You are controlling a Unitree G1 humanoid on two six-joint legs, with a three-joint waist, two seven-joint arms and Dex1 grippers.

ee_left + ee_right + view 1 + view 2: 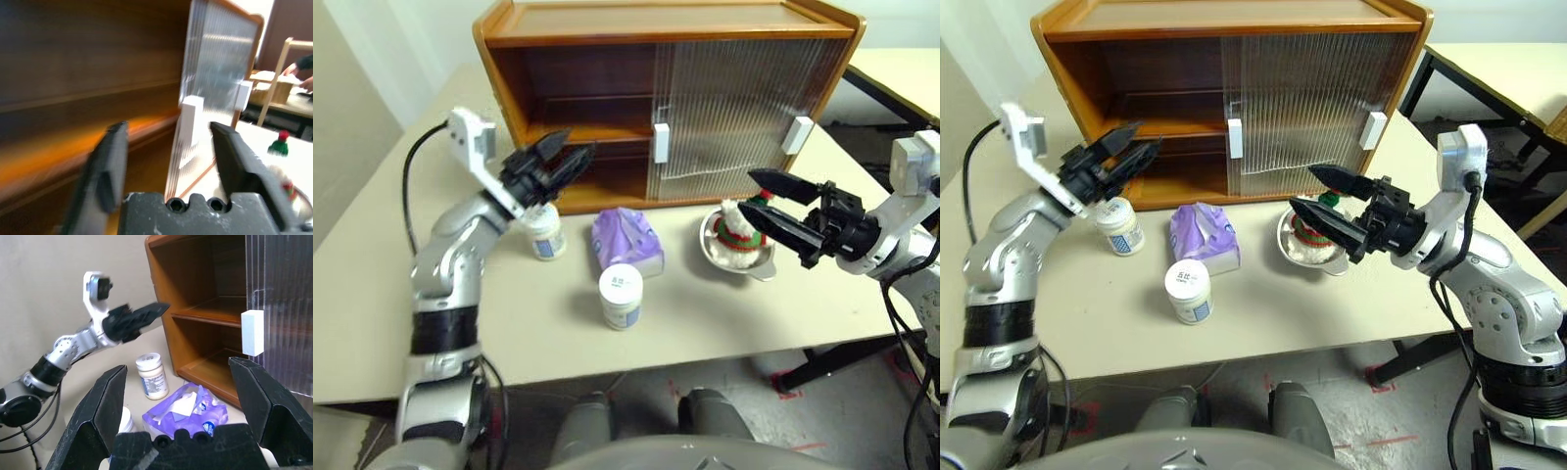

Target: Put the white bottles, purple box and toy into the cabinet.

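The left gripper [570, 154] hangs spread and empty before the cabinet [607, 44], above 1 of the 2 white bottles [544, 233], its blue label print unreadable, while the right gripper [766, 201], wide open, hovers over the toy [740, 227] beside the purple box [626, 241].

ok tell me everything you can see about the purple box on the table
The purple box is a soft lilac pack in crinkly plastic wrap, rumpled rather than crisp-edged. In the right wrist view its top looks torn open, with white tissue showing and a blue-and-white oval mark near one end. It lies flat on the beige table, just in front of the cabinet's open left half. One white bottle stands close in front of it, another to its left. Neither gripper touches it.
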